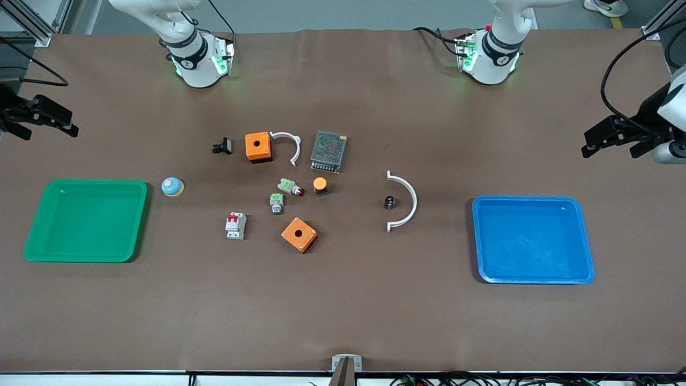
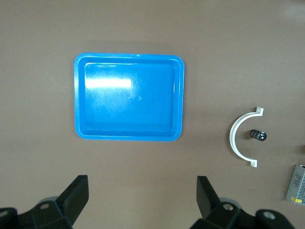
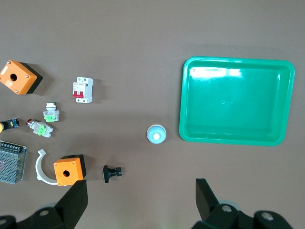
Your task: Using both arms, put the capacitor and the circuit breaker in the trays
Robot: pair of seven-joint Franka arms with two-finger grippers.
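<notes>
The capacitor [image 1: 389, 202], a tiny black cylinder, lies inside the curve of a white half-ring clip [image 1: 406, 201], toward the blue tray; it also shows in the left wrist view [image 2: 258, 135]. The circuit breaker [image 1: 236, 225], white-grey with red levers, lies toward the green tray and shows in the right wrist view [image 3: 82, 89]. My left gripper [image 1: 600, 140] is open and empty, high over the left arm's end of the table, with the blue tray below it [image 2: 143, 191]. My right gripper [image 1: 48, 120] is open and empty, high over the right arm's end [image 3: 141, 191].
A green tray [image 1: 88, 183] and a blue tray [image 1: 528, 199] lie at the two ends of the table. Between them lie two orange boxes [image 1: 258, 147] [image 1: 299, 234], a mesh power supply [image 1: 328, 151], grey-green push-buttons [image 1: 276, 203], an orange-capped button [image 1: 320, 185], a black clip [image 1: 222, 146] and a blue dome [image 1: 172, 186].
</notes>
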